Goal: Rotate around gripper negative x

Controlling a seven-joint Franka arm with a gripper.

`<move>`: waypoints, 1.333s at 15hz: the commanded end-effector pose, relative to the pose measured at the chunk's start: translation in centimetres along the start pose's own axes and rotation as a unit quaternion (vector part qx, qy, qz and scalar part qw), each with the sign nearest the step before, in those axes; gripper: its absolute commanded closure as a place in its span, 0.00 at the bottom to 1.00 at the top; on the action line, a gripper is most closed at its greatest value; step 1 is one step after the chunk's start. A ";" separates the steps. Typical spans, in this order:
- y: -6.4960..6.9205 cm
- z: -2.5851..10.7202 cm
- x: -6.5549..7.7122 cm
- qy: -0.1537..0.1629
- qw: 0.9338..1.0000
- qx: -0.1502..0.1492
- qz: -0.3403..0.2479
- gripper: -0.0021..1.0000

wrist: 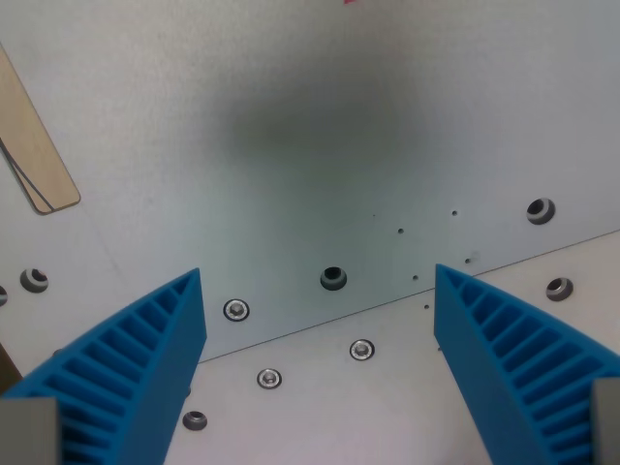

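Observation:
My gripper point(318, 276) is open and empty. Its two blue ribbed fingers point(136, 368) rise from the bottom corners of the wrist view, one at the left and one at the right point(504, 358), with a wide gap between them. Below them lies a flat pale grey metal tabletop point(310, 116). The gripper's shadow falls dark on the plate near the top middle. Nothing sits between the fingers.
A seam point(387, 302) runs across the plate from lower left to right. Several screw holes and bolts dot the surface, one dark hole point(333, 278) near the middle. A thin wooden strip point(34, 145) lies at the wrist view's upper left. A small red mark point(351, 2) touches the top edge.

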State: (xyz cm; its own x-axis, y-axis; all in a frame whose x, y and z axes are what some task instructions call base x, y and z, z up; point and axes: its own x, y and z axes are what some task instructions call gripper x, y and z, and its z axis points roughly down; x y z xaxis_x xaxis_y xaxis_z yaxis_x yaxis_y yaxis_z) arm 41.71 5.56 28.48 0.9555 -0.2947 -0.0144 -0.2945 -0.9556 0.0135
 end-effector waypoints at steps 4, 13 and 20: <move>0.0 -0.2 0.0 0.003 1.000 -0.022 0.000 0.00; 0.0 -0.2 0.0 0.003 0.997 -0.075 0.000 0.00; 0.0 -0.2 0.0 0.003 0.993 -0.116 0.000 0.00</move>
State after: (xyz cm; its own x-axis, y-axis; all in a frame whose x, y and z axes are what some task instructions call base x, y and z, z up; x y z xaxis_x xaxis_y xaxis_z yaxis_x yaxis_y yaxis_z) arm 41.56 5.22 28.23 0.9612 -0.2759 -0.0056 -0.2750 -0.9592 0.0662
